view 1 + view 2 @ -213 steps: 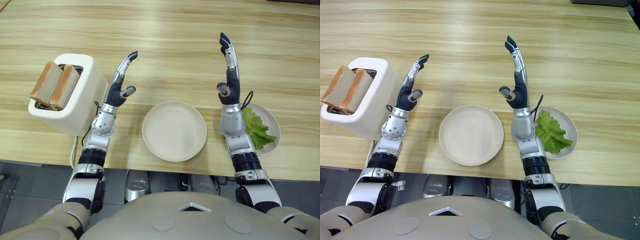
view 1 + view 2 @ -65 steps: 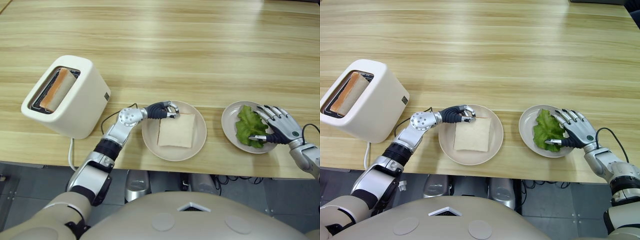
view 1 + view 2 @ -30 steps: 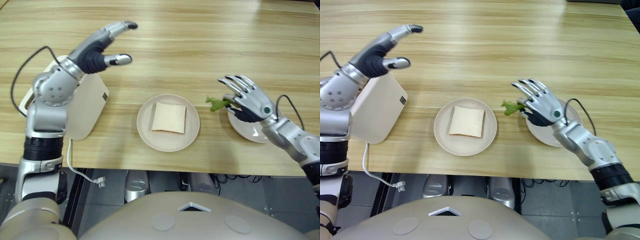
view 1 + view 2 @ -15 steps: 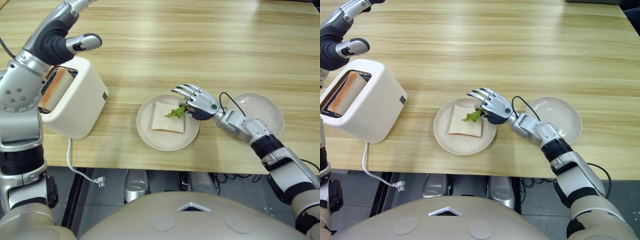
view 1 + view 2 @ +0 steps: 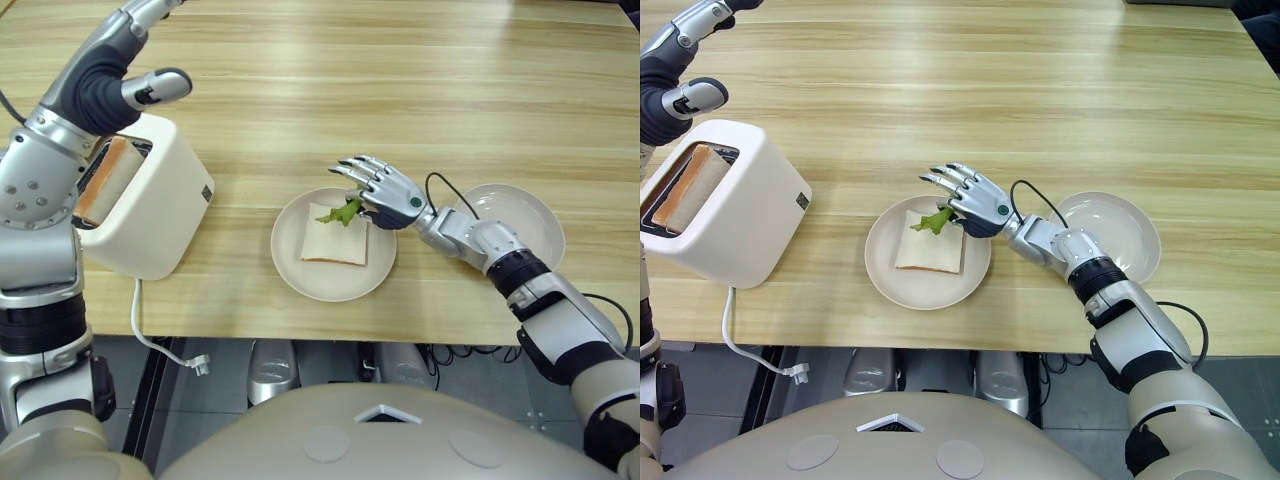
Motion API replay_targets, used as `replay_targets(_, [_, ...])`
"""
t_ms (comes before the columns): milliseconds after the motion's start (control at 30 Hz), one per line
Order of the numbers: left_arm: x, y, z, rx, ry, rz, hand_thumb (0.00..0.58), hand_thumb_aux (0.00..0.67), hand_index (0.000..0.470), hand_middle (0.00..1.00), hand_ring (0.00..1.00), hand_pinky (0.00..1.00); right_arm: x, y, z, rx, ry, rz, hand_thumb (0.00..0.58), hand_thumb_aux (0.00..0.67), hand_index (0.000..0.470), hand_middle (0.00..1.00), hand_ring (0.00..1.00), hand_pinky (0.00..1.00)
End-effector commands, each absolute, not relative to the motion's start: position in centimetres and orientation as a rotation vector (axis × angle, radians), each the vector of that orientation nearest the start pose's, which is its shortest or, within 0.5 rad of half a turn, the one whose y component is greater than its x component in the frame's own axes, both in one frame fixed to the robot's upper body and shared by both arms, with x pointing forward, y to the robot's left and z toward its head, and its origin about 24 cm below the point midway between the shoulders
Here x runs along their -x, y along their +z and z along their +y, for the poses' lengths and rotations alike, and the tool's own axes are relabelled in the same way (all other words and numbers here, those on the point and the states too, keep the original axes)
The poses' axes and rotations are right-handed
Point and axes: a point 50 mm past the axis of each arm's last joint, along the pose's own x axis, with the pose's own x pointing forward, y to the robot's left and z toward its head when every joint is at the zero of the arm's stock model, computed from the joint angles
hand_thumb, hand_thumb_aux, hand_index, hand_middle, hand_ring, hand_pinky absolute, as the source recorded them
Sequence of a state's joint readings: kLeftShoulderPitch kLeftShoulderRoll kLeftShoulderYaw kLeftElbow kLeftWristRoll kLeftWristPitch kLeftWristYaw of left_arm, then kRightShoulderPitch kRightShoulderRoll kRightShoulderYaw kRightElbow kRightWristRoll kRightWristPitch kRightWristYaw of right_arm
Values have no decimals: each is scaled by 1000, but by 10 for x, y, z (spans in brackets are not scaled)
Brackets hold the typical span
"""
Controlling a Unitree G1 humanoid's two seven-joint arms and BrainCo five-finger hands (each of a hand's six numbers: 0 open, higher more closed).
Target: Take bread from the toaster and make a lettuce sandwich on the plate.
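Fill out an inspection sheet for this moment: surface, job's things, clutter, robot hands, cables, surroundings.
Surface: wooden table.
Job's things: toaster with one bread slice in its slot; second slice flat on the plate; lettuce over that slice's far edge, contact cannot be told.
Clutter: small dish, bare, right of the plate.
Robot hands: left robot hand open, raised over the toaster; right robot hand mostly open, the lettuce held at its thumb.
Cables: toaster cord hangs off the front edge, plug loose; black wire at the right wrist.
Surroundings: grey floor below the table.
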State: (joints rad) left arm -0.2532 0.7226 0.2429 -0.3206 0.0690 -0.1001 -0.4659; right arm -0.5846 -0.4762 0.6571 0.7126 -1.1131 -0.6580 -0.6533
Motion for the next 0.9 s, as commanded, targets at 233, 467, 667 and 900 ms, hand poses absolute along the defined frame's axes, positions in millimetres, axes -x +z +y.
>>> replay_targets(233, [-256,225,231,-940,-312,-507,0,0,0,0,0,0,-281,19,-99,1419,808,-900,0,0,0,0,0,0])
replay_targets(467, [-256,225,231,-942,-309,-511,0,0,0,0,0,0,-279,17,-101,1444,835,-897,0,0,0,0,0,0])
replay_targets(667, [-254,226,235,-959,-292,-506,0,0,0,0,0,0,-278,16,-105,1458,836,-893,0,0,0,0,0,0])
replay_targets(900, [-254,227,242,-1005,-262,-494,0,0,0,0,0,0,-278,16,-106,1457,830,-883,0,0,0,0,0,0])
